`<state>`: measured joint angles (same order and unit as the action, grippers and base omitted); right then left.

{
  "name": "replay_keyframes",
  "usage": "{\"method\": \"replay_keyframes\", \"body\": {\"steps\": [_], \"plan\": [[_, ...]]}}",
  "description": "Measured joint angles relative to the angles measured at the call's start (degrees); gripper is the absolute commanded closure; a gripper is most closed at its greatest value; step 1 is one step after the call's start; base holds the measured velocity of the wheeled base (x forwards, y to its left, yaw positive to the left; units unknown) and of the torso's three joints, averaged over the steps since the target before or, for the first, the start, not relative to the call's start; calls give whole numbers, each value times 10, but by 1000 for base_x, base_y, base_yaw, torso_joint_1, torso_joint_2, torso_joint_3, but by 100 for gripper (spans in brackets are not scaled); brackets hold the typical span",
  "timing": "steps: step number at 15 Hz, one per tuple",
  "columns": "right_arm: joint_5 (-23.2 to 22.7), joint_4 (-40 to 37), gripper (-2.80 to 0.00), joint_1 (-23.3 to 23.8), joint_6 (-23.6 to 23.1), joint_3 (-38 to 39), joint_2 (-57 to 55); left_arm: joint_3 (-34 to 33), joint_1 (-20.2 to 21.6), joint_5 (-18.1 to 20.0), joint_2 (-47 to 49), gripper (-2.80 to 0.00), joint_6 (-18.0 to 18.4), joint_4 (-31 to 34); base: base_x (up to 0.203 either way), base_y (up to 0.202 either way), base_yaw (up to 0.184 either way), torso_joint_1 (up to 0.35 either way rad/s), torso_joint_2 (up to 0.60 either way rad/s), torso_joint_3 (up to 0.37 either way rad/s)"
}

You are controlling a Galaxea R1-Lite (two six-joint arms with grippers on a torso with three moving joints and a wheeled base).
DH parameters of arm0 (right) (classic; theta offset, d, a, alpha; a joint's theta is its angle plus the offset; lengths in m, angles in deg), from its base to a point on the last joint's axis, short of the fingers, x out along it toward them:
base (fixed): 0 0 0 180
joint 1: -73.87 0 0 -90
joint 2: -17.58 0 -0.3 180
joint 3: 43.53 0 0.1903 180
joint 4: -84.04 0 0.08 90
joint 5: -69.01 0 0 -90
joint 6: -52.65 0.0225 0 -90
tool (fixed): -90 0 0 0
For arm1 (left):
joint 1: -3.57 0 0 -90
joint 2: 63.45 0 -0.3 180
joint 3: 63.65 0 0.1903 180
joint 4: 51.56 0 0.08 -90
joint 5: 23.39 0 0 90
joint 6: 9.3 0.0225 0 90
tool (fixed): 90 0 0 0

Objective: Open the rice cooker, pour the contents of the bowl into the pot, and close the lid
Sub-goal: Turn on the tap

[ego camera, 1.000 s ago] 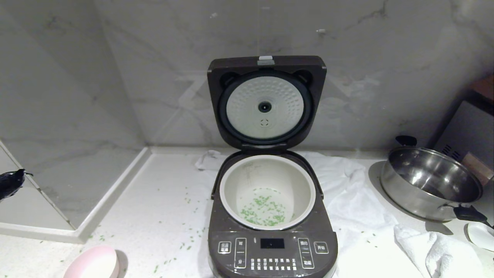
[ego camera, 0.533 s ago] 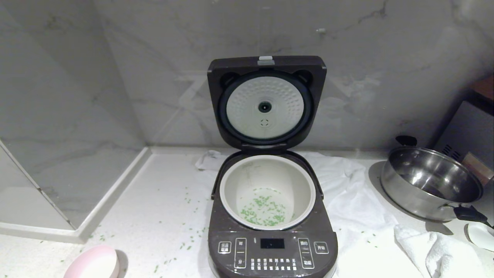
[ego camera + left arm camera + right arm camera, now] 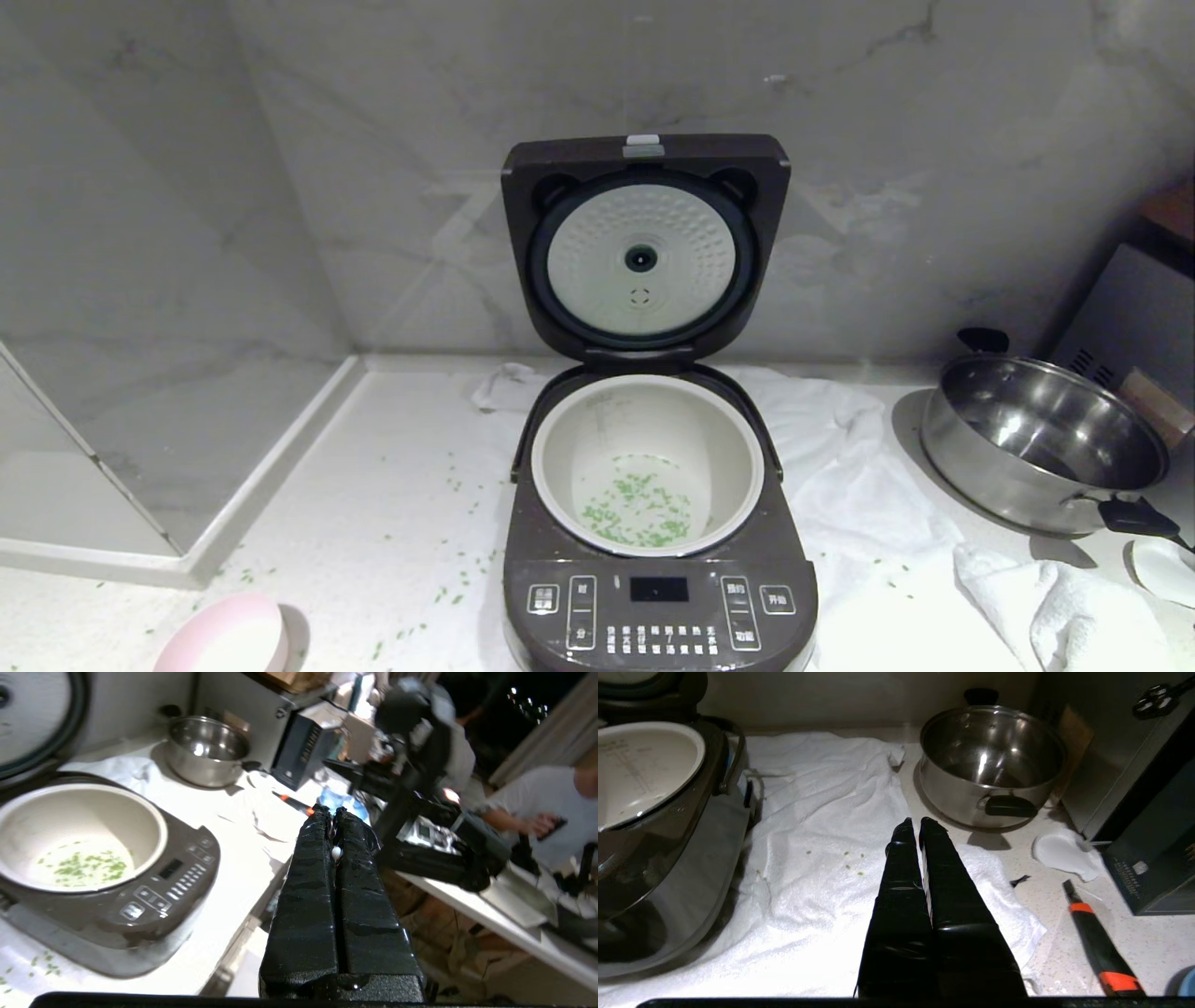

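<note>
Rice cooker (image 3: 659, 523), dark brown-grey: hinged lid (image 3: 644, 247) up, green bits (image 3: 639, 509) in cream pot (image 3: 647, 464). Pale pink bowl (image 3: 227, 637) front-left. Left gripper (image 3: 333, 812) and right gripper (image 3: 920, 823) both closed, empty.

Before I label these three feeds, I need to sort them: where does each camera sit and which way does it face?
Head view: high in front, looking down at the rice cooker with the lid raised; no arm shows.
Left wrist view: behind the shut left gripper, off the cooker's front corner, facing across the counter toward a room with a person.
Right wrist view: behind the shut right gripper, low over the white towel, facing the steel pan.
All three share the pot.
</note>
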<state>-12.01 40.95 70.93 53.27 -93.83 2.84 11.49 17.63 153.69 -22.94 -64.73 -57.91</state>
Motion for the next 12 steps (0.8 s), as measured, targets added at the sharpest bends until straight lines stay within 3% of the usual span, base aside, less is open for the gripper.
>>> {"method": "replay_keyframes", "body": {"steps": [4,8,10,12], "plan": [[-30,2,0,0,0,5,1,-26,-56,1,-32,0,-2,0,0,0,0,0,0,0],[-34,2,0,0,0,8,3,28,-170,1,-31,0,-38,1,0,0,0,0,0,0],[-44,2,0,0,0,9,3,44,-253,1,-29,0,-43,0,0,0,0,0,0,0],[-45,2,0,0,0,9,3,49,-282,1,-36,0,-44,1,0,0,0,0,0,0]]}}
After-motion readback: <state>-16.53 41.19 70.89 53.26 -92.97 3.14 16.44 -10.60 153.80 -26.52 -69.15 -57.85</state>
